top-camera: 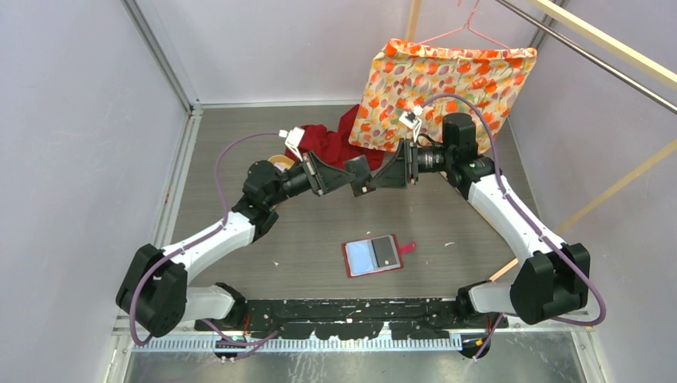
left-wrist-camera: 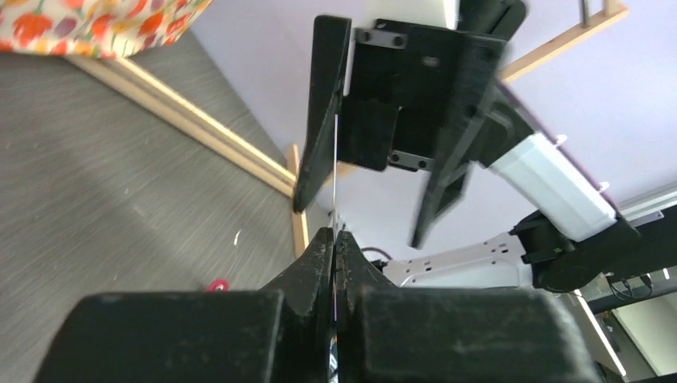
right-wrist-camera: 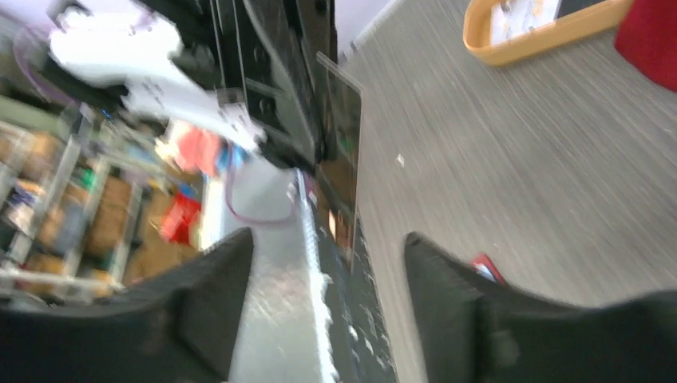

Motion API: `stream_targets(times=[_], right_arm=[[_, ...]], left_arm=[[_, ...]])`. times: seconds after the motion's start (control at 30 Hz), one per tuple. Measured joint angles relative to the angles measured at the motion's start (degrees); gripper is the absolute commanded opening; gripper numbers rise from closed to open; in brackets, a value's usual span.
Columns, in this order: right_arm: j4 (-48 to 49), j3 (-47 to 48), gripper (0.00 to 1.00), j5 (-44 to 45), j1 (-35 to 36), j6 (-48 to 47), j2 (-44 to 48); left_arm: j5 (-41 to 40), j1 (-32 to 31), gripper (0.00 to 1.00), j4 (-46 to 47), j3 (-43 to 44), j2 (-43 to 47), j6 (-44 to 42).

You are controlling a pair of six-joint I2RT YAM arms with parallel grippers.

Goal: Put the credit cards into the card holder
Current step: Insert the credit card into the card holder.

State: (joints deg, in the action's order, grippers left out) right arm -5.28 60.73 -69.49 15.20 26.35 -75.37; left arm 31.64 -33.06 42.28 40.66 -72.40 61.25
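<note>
The card holder [top-camera: 373,255] lies open on the table in front of the arm bases, its pale window pocket on the left and its dark pocket on the right. My left gripper [top-camera: 361,185] is raised above the table middle and shut on a credit card, which shows edge-on in the left wrist view [left-wrist-camera: 334,175] at my left gripper [left-wrist-camera: 335,239]. My right gripper [top-camera: 385,179] faces it, open. Its fingers [left-wrist-camera: 319,120] stand on either side of the card's free end, and I cannot tell if they touch it. In the right wrist view the card [right-wrist-camera: 345,152] hangs ahead of my open right gripper [right-wrist-camera: 327,247].
A tan oval tray [top-camera: 279,162] with more cards in it [right-wrist-camera: 543,32] sits at the back left beside a red cloth [top-camera: 327,144]. A floral bag [top-camera: 439,88] hangs on a hanger at the back. Wooden rails run along the right side [left-wrist-camera: 184,120].
</note>
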Motion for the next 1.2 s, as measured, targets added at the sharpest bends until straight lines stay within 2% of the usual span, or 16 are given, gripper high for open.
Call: stream_targets(times=[0.03, 0.07, 0.13, 0.17, 0.37, 0.47, 0.53, 0.67, 0.8, 0.93, 1.2], right_arm=[[-5.2, 1.3, 0.97, 0.2, -0.1, -4.9, 0.0], [-9.5, 2.5, 0.99, 0.6, -0.3, -9.0, 0.0], [-20.6, 5.6, 1.0, 2.8, -1.1, -21.5, 0.9], [-21.2, 5.7, 1.0, 3.0, -1.5, -22.2, 1.1], [-36.2, 4.1, 1.0, 9.9, -3.1, -42.1, 4.5], [-44.1, 3.0, 0.98, 12.0, -3.1, -51.6, 1.7], [-47.0, 2.3, 0.95, 12.2, -3.1, -54.3, -0.7], [-48.8, 0.4, 0.89, 8.9, -3.1, -54.5, -5.2], [-45.5, -2.8, 0.87, 5.2, -2.5, -49.5, -6.9], [-36.3, -6.6, 0.85, 3.3, -1.2, -40.2, -6.2], [-18.2, -10.6, 0.69, 1.6, -0.8, -21.4, -3.6]], left_arm=[[0.4, 0.0, 0.01, -1.7, 0.0, 0.2, -0.5], [0.7, 0.0, 0.0, -3.8, -0.1, 0.6, -1.3], [1.3, 0.0, 0.01, -8.2, -0.8, 2.0, -2.7], [1.8, 0.0, 0.01, -10.5, -1.7, 3.1, -3.3], [2.1, -1.8, 0.0, -19.9, -11.0, 10.9, -5.2], [0.0, -5.0, 0.0, -22.3, -15.8, 13.5, -6.1], [-0.9, -6.7, 0.0, -22.3, -17.6, 13.6, -6.2], [-3.0, -9.4, 0.01, -18.0, -19.6, 12.0, -6.1], [-5.6, -11.2, 0.01, -9.6, -19.9, 8.0, -5.9], [-8.9, -12.4, 0.0, 0.6, -20.0, 3.0, -4.2], [-14.9, -14.7, 0.0, 19.0, -20.0, -6.9, 1.3]])
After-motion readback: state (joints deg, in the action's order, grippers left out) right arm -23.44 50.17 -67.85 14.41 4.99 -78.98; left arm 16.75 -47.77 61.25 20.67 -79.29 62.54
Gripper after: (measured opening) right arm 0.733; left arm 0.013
